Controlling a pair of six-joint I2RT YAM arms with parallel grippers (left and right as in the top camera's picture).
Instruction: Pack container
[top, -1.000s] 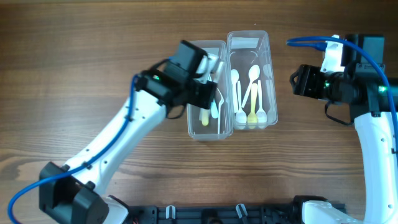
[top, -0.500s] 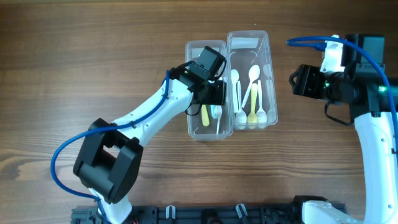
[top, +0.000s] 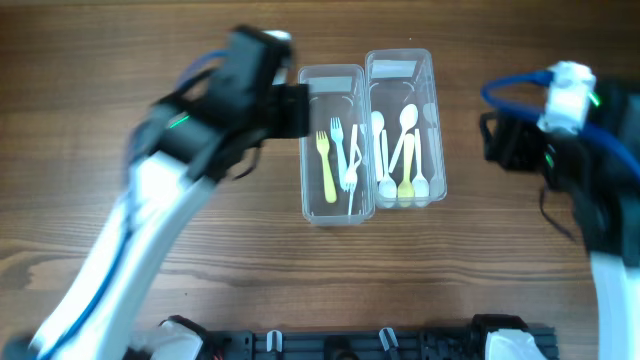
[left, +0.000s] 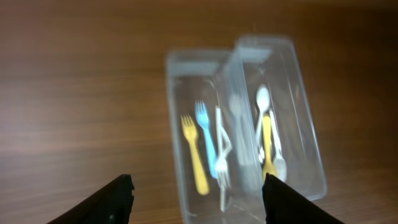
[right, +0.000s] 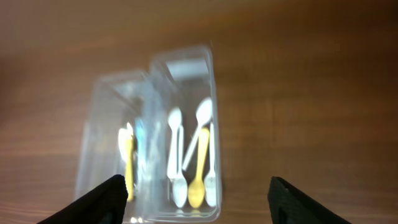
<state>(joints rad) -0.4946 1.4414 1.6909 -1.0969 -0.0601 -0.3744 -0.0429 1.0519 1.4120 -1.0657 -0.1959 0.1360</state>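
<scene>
Risk is judged mainly from arm clearance, since both arms are badly blurred in the overhead view. Left gripper (left: 198, 179) is seen with its fingers spread wide and nothing held between them; right gripper (right: 197, 180) is likewise wide apart and empty. Two clear plastic containers are set side by side, walls touching, near the middle of the wooden table (top: 80, 60). In the fork container (top: 330, 85) a yellow fork (top: 326, 165), a blue fork (top: 339, 140) and a white fork (top: 351, 178) are laid lengthwise. In the spoon container (top: 400, 70) white spoons (top: 385, 150) and a yellow spoon (top: 406, 170) are held. No loose cutlery is spotted on the table, so packing is judged nearly done. No lid is visible. The left arm's head is placed just beside the fork container's far left corner in the overhead view, but raised well above it, so a clip of that wall is unlikely. The containers look light, and a knock would likely be passed to the neighbour and the cutlery scattered. The white fork appears to be lying crooked, though it cannot be told whether it is raised above the rim; if so, closing could be blocked. The right arm is kept well apart, and less trouble is expected there.
</scene>
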